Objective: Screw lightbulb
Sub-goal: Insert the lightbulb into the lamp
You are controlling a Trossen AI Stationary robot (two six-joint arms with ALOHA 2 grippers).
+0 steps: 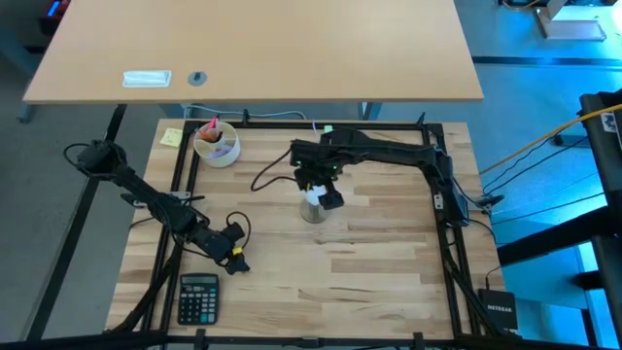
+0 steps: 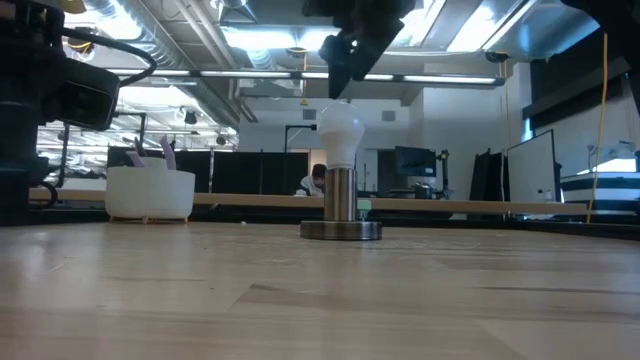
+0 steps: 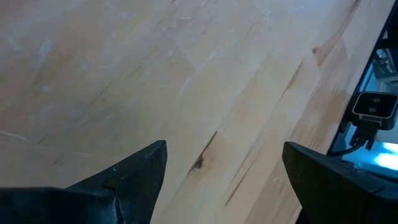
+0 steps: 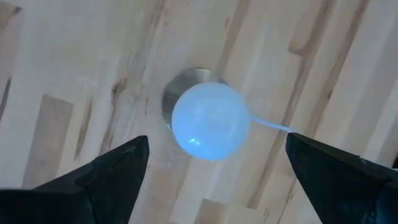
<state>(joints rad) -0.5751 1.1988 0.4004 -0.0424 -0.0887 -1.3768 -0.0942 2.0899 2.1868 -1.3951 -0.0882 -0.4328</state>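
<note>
The right gripper [image 4: 214, 165] hangs directly above the lightbulb [image 2: 339, 133], fingers spread wide and empty, one fingertip [image 4: 124, 163] to each side of the white globe in the right wrist view. In the low view it sits just over the crown without touching. That straight-down placement makes sense for a screwing job — the wrist's roll axis lines up with the bulb's own axis, so a twist of the gripper would turn the bulb about its thread.

The lightbulb stands upright near the middle of the wooden table [image 1: 389, 272], its long axis vertical, rounded end up and its base down inside the metal socket [image 2: 341, 195], which rises from a round grey base plate [image 2: 341, 230] lying flat on the wood. A thin cord [image 1: 272, 175] runs off from the socket toward the table's far edge. How far the thread is engaged cannot be told.

The left gripper [image 3: 224, 171] waits well apart near the table's left front — fingers also apart, holding nothing, with bare wood under it. Just beside it lies a calculator [image 1: 198, 297]; a white cup [image 1: 216, 143] stands at the far left.
</note>
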